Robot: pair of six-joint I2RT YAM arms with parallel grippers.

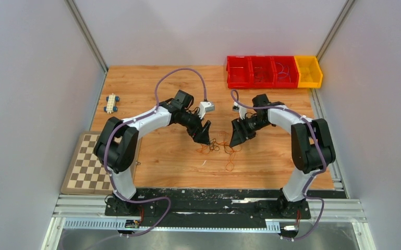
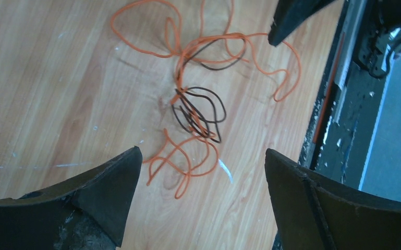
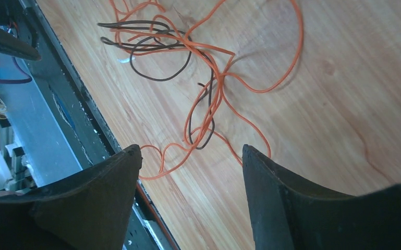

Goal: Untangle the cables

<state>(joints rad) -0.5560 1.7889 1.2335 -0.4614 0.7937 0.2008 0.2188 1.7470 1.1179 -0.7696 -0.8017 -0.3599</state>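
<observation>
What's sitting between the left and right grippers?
The cables, an orange and dark tangle on the table, lie between the left gripper and right gripper; clearest in the top external view.

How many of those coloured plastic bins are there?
4, in one row at the far right corner of the table: left red bin, middle red bin, right red bin, then the yellow bin at the right end. None looks hidden.

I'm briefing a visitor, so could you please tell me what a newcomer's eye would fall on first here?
The orange and dark cables tangled in the middle of the table stand out first, with the left pincer and right pincer open on either side. Next come the red bins at the far right and the chessboard at the near left.
</observation>
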